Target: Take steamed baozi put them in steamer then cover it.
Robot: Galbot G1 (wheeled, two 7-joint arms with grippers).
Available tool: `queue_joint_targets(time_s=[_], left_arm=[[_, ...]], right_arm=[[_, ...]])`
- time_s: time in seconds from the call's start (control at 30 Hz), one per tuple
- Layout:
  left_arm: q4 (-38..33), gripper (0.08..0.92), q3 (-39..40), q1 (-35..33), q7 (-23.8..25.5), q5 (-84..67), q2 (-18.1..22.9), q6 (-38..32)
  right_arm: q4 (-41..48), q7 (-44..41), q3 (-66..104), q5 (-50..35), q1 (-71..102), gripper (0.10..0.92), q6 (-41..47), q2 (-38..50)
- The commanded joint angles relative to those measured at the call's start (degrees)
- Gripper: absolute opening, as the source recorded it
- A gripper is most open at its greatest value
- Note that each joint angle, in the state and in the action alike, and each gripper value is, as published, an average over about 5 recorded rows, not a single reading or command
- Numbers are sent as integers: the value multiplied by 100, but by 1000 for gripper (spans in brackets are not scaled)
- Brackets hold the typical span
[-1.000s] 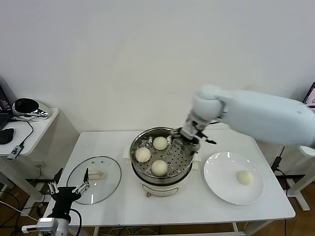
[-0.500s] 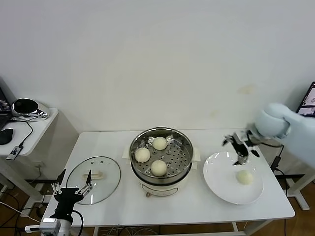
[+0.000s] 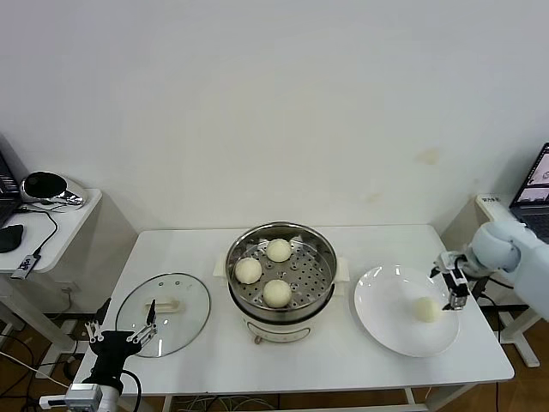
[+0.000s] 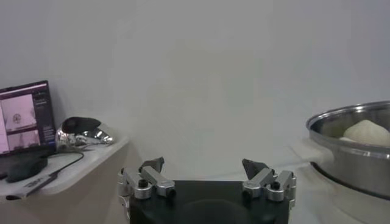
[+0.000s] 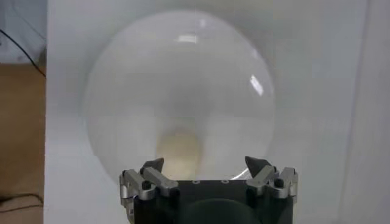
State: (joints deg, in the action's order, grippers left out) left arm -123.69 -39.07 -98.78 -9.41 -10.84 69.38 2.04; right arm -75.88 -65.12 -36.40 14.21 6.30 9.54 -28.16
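Head view: I see white table point(image 3: 214, 352) vs plain wall, side desk far L. R gripper point(image 3: 453, 287) hangs w/ jaws apart just beside last baozi point(image 3: 426, 310) on plate point(image 3: 386, 322); steamer point(image 3: 280, 273), three buns, further L. L gripper point(image 3: 120, 337) parked high, spread.

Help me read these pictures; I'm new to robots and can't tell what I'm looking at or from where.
This is a two-armed robot at a white table. The wide picture comes from a camera on its head; the other two come from cameras on its wrists, each looking past that arm's own claw. On the table stand a steamer holding three buns, a glass lid to its left, and a plate with one last bun. The right gripper hovers open beside that bun, holding nothing. The left gripper waits open at the table's front edge near the lid, also empty.
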Motion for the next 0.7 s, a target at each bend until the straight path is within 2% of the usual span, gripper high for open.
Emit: queue_joint_targets(time_s=[0.03,0.37,0.7], left_arm=[[1,823,-11,-15,3,9,8,5],[7,823,-33,-38,3,9,1,-3],[14,823,-10,-28,2,20,23,-8]], right_arm=[[883,63,577,467,792,823,-72,-491],[1100,189,684,471,932,816,-86,-835],[1145,256,720,475,891,708,-90,-907]])
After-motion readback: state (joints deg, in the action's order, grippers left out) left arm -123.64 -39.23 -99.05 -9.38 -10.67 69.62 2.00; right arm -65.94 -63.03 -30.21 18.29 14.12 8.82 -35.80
